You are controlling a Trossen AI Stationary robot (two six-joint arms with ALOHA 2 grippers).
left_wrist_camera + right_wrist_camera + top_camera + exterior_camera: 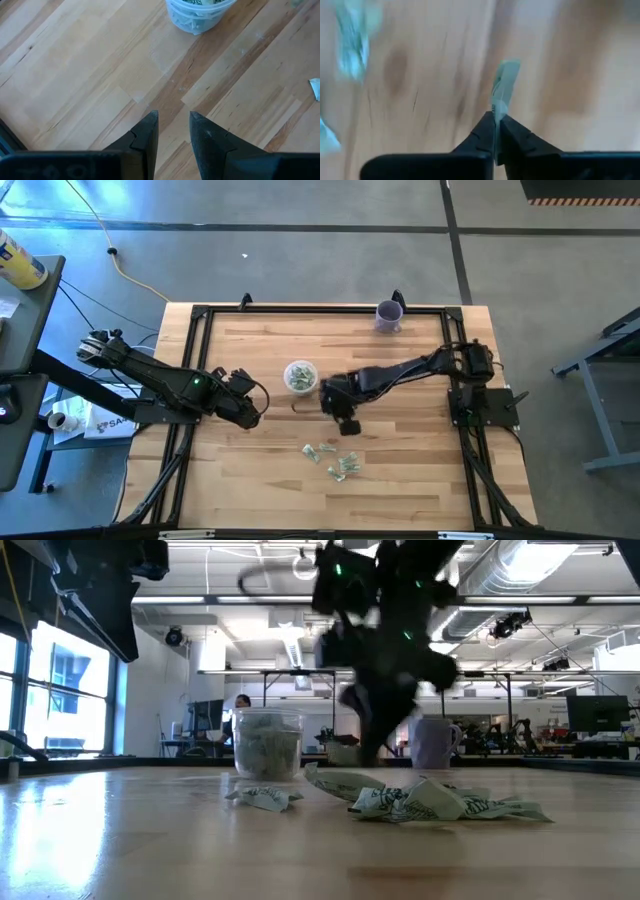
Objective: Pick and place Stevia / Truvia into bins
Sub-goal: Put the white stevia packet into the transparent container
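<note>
Green and white Stevia packets lie flat in a loose heap [335, 461] on the table's near middle, also the heap [420, 802] in the low view. The translucent cup [300, 375] stands upright mid-table with packets inside it; its wall [197, 17] shows in the left wrist view. My right gripper [347, 423] hangs above the table between cup and heap, shut on one packet [504, 85]. My left gripper [173, 125] waits left of the cup, open a little over bare wood. My right gripper pinches one packet by its end [496, 107] between the two fingertips. The packet stands out past the tips, edge-on, lifted clear of the table.
A purple mug [389, 315] stands at the table's far edge. A black frame [200, 360] runs around the table. Bare wood [250, 470] lies left of the heap and in front of the cup.
</note>
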